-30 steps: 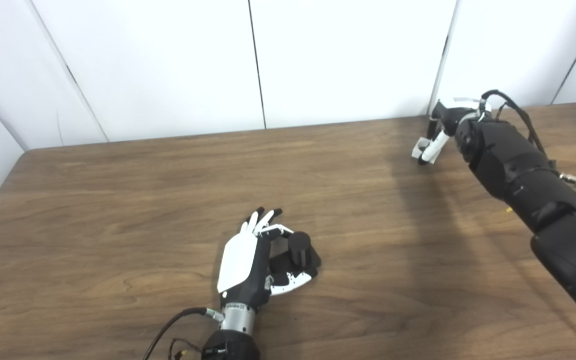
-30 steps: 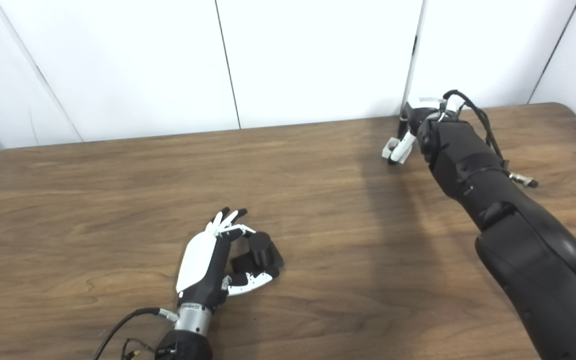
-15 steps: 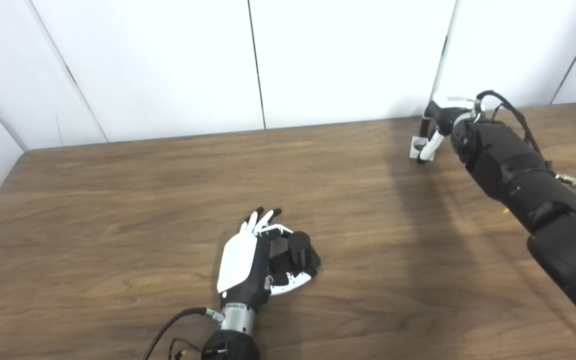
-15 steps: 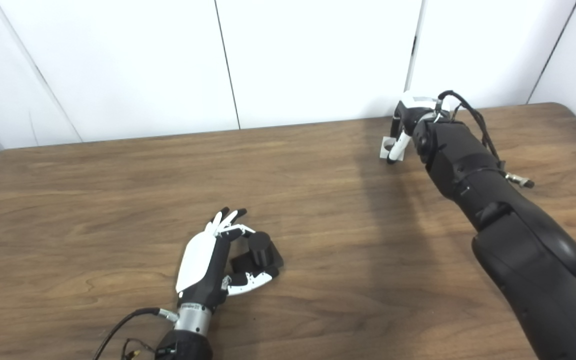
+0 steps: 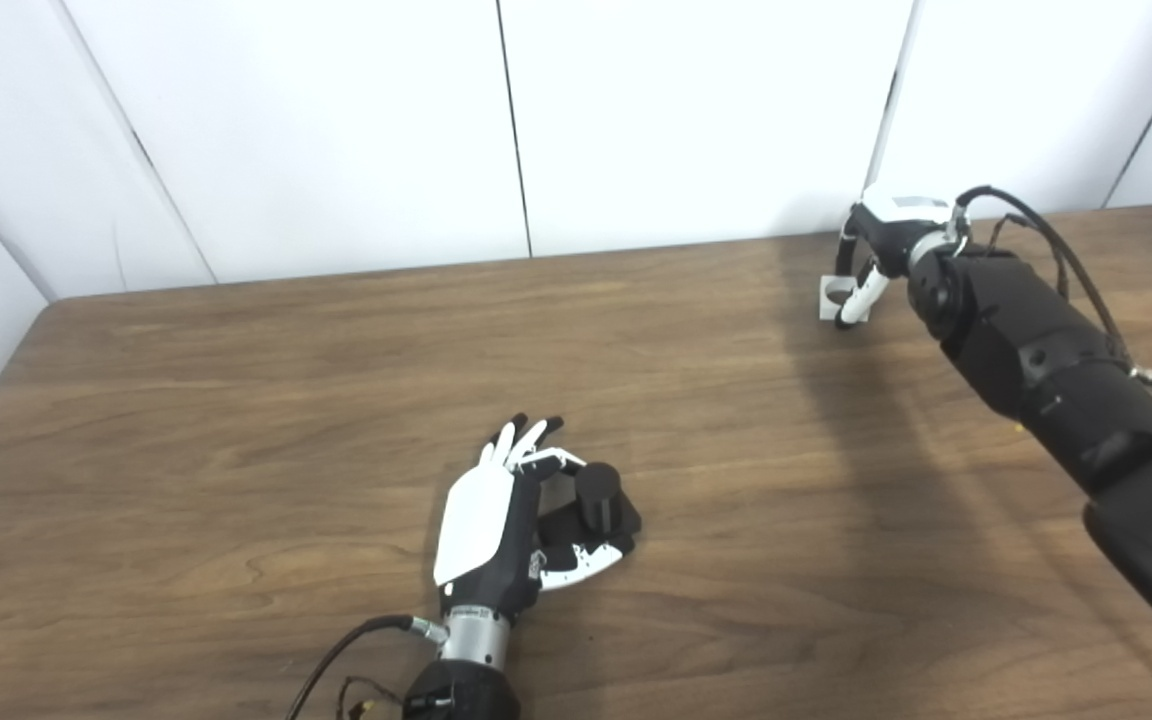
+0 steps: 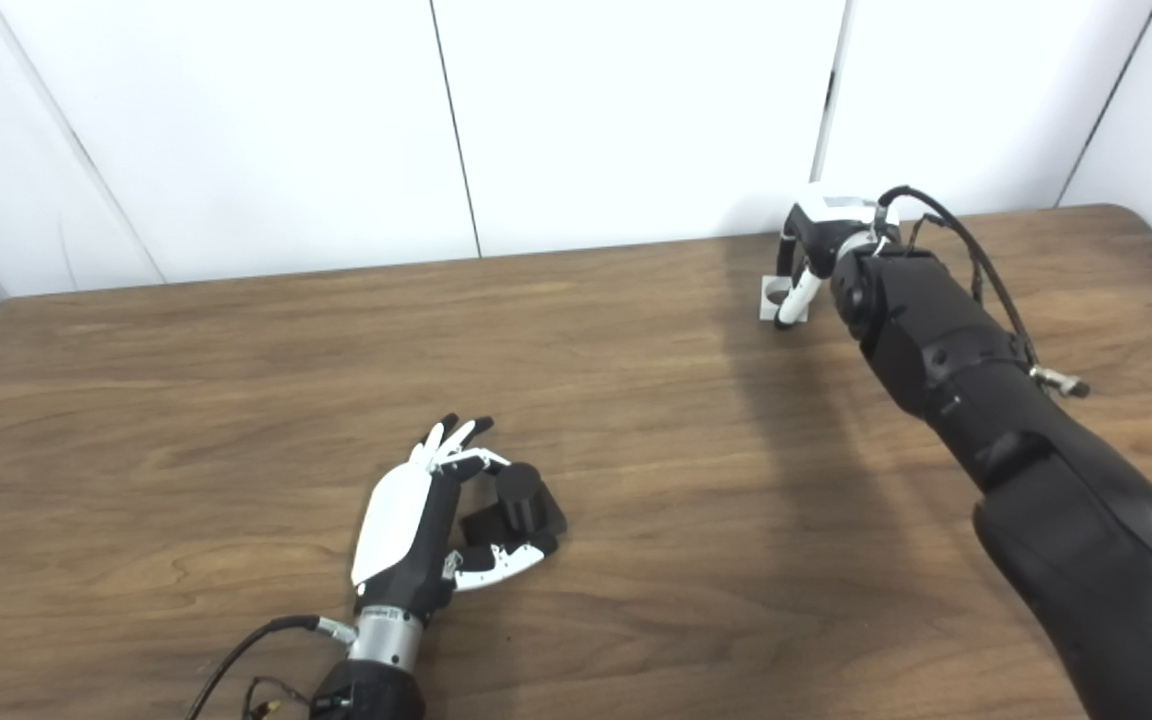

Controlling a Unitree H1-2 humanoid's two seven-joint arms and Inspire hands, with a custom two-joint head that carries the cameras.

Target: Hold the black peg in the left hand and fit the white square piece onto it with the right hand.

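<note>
The black peg [image 5: 598, 495], a short cylinder on a black base, stands on the wooden table [image 5: 236, 400] near the front middle. My left hand [image 5: 496, 530] is curled around it, fingers at its top and thumb along its base. At the far right back, the white square piece [image 5: 833, 297] with a round hole sits at the table surface. My right hand [image 5: 881, 245] reaches down onto it, a white finger across its right side and a dark finger above it. Whether the piece is lifted off the table is unclear.
White wall panels [image 5: 696, 120] rise right behind the table's back edge, close to the right hand. A cable [image 5: 336, 650] trails from the left wrist at the front edge. Cables loop over the right forearm [image 5: 1036, 340].
My right forearm has swung a little to the right while the hand stays at the white piece. The piece looked tilted one second ago and now shows its holed face squarely. My left hand has not moved.
</note>
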